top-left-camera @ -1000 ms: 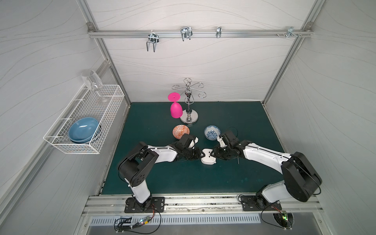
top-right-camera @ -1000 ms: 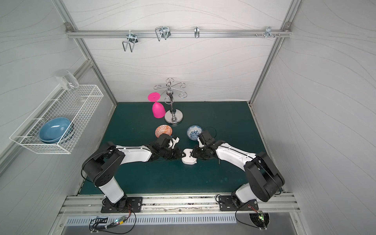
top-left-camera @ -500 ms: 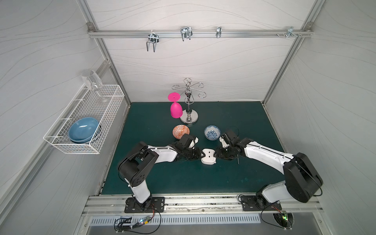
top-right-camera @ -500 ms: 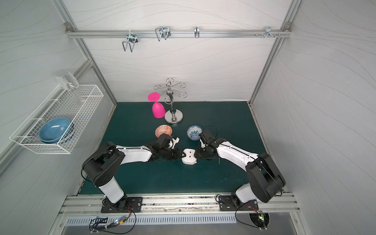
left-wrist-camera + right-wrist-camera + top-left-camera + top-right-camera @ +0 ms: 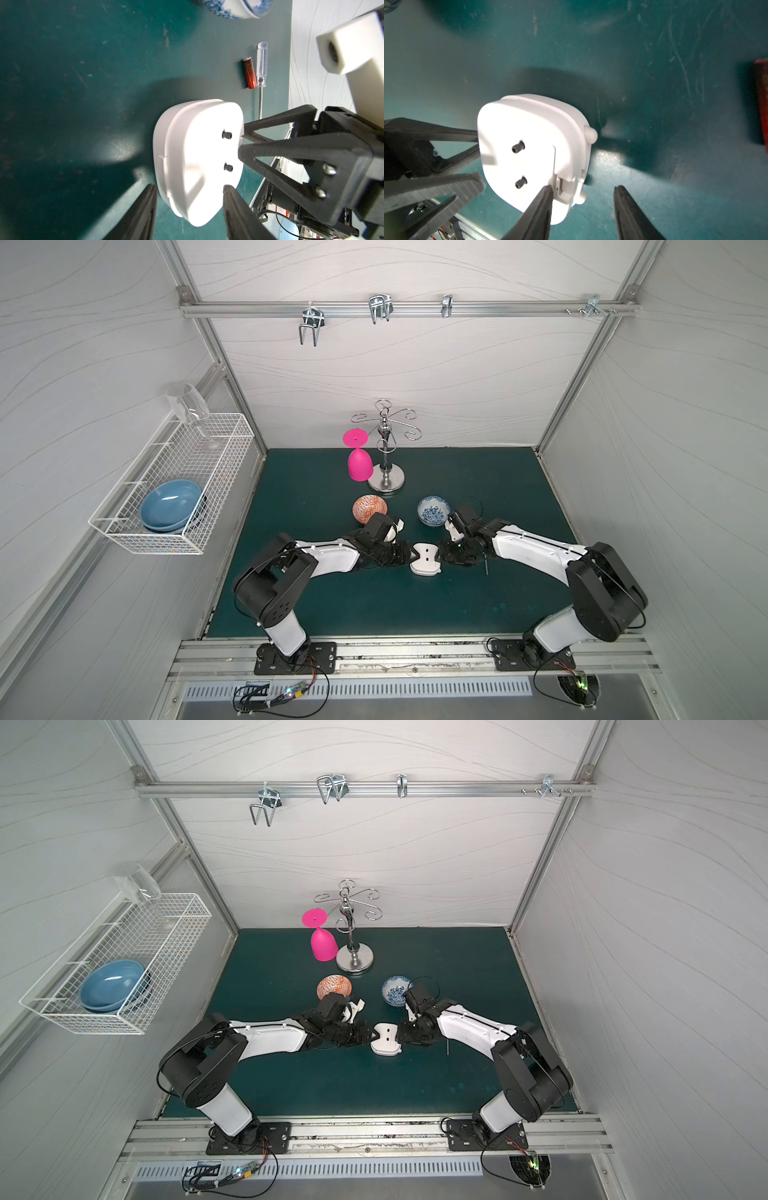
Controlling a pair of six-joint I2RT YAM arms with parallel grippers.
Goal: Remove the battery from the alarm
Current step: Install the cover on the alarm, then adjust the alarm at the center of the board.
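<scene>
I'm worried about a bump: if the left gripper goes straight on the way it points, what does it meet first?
The alarm: its near end sits between the fingers of the left gripper, so contact seems immediate. The right gripper lies beyond.

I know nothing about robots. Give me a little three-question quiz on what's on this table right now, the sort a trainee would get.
1. True or false: the battery sits inside the alarm.
2. The alarm lies: A face up; B back up; C on its edge.
3. What colour is the bowl in the wire basket?
Key: 1 false, it lies on the mat beside the screwdriver. 2 B. 3 blue.
</scene>
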